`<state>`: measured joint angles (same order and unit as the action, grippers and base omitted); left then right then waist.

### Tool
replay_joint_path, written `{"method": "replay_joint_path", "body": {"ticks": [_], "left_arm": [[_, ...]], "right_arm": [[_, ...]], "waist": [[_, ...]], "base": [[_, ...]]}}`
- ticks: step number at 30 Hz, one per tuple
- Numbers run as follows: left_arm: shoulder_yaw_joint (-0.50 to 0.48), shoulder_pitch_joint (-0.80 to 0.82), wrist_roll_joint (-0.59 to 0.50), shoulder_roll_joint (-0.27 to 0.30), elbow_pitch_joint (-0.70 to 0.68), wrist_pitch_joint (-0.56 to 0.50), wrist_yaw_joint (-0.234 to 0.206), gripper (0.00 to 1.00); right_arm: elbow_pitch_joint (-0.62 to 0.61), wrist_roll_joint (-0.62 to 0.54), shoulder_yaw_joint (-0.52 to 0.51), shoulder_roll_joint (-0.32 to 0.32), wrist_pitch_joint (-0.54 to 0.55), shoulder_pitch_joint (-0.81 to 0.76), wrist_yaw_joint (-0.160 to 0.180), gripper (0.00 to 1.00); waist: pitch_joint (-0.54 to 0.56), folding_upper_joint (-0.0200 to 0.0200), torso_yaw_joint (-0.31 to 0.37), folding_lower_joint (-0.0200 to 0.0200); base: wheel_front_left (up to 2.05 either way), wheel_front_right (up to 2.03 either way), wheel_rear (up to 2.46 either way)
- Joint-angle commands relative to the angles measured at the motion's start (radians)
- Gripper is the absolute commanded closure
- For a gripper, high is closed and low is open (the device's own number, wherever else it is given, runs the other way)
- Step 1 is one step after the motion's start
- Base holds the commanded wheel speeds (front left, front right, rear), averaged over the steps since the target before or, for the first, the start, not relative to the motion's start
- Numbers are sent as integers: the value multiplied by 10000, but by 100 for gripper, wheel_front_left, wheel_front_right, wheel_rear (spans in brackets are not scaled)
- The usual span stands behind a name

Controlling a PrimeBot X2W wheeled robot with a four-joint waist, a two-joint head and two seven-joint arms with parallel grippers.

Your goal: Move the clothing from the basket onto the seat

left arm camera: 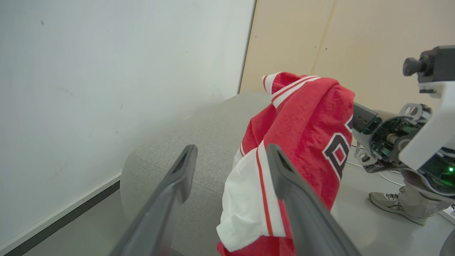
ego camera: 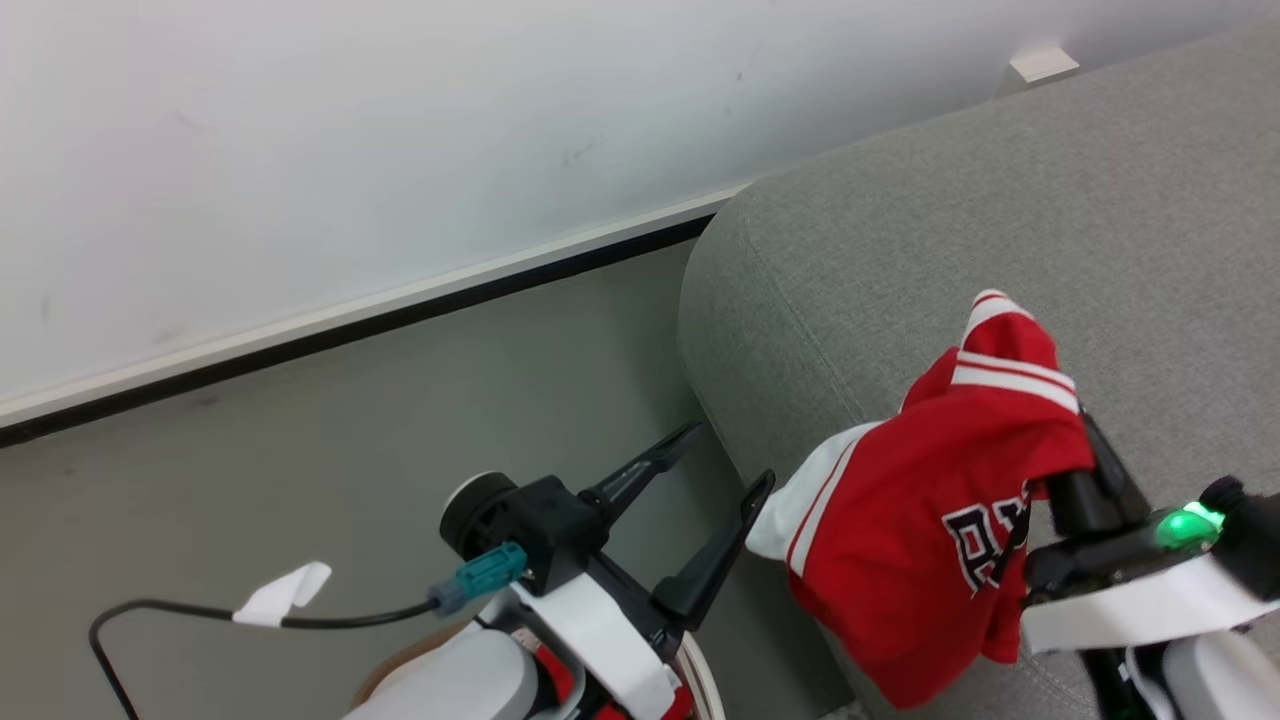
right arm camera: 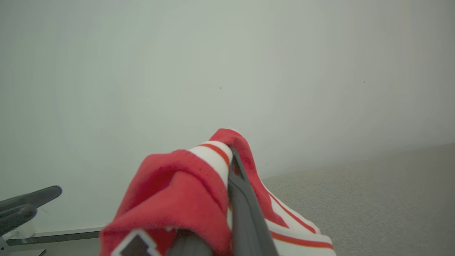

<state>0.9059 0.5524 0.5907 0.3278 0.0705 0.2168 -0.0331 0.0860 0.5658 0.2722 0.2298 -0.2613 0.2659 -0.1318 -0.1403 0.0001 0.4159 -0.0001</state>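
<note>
Red cloth (ego camera: 553, 680) is glimpsed in the largely hidden basket (ego camera: 705, 685). The clothing (ego camera: 900, 540) is clamped in the closed right hand (ego camera: 1090, 440) at the edge of the seat (ego camera: 1000, 220). The left hand (ego camera: 730, 455) is spread wide, empty.

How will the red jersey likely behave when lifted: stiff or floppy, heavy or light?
Likely floppy: the jersey droops in loose folds from the shut right pincer. Probably light for its size: one narrow pinch seems to carry it.
</note>
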Motion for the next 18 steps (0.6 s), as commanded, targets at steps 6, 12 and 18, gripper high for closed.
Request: {"method": "replay_joint_path", "body": {"ticks": [6, 12, 18], "left_arm": [[-18, 213, -68, 177, -77, -96, 0, 0], [19, 481, -166, 381, -336, -354, 53, 0], [31, 819, -287, 605, -666, -588, 151, 0]], "right_arm": [[621, -544, -580, 179, -36, 1261, 22, 100], [1077, -723, -1039, 638, 468, 3068, 22, 100], [1524, -617, -1700, 1463, 1090, 5020, 22, 100]], "waist": [[-405, -1, -75, 1], [-1163, -1, -256, 1], [-2142, -1, -583, 1]], "base": [[0, 0, 0], [0, 0, 0], [0, 0, 0]]}}
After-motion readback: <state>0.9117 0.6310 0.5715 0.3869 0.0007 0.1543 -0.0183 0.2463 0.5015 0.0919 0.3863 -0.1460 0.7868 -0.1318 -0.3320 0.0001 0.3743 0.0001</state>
